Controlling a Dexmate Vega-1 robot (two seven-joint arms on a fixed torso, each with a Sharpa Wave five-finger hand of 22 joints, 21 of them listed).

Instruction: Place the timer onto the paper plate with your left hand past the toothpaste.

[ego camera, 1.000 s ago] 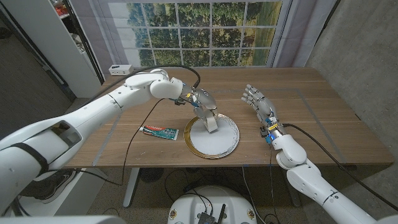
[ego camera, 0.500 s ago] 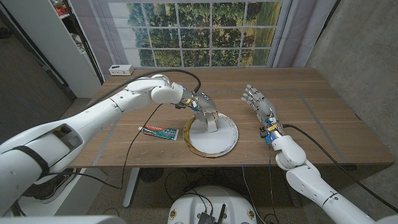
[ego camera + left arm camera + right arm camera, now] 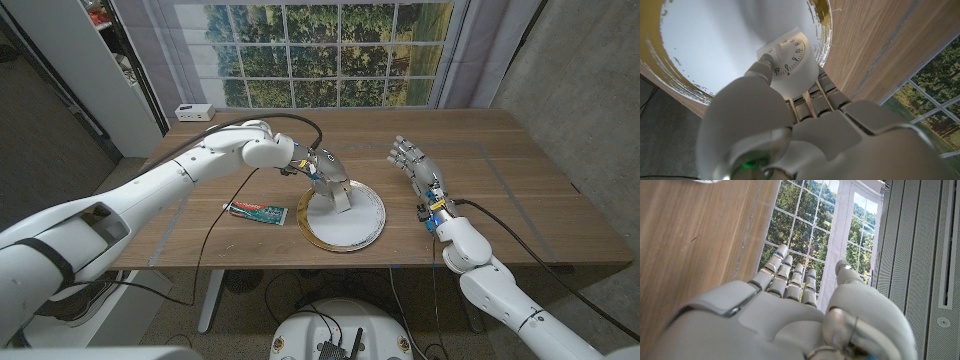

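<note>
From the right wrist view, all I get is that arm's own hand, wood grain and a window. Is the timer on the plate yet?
Observer: The left hand holds the timer over the paper plate; I cannot tell whether it touches the plate.
Operator: Which way does the dial face?
Observer: In the left wrist view the dial faces the camera, numbers readable around its edge.
Operator: Where is the toothpaste?
Observer: The toothpaste lies on the table just to the robot's left of the plate, apart from it.
Operator: Anything else on the table?
Observer: A small white box sits at the far left corner.
</note>
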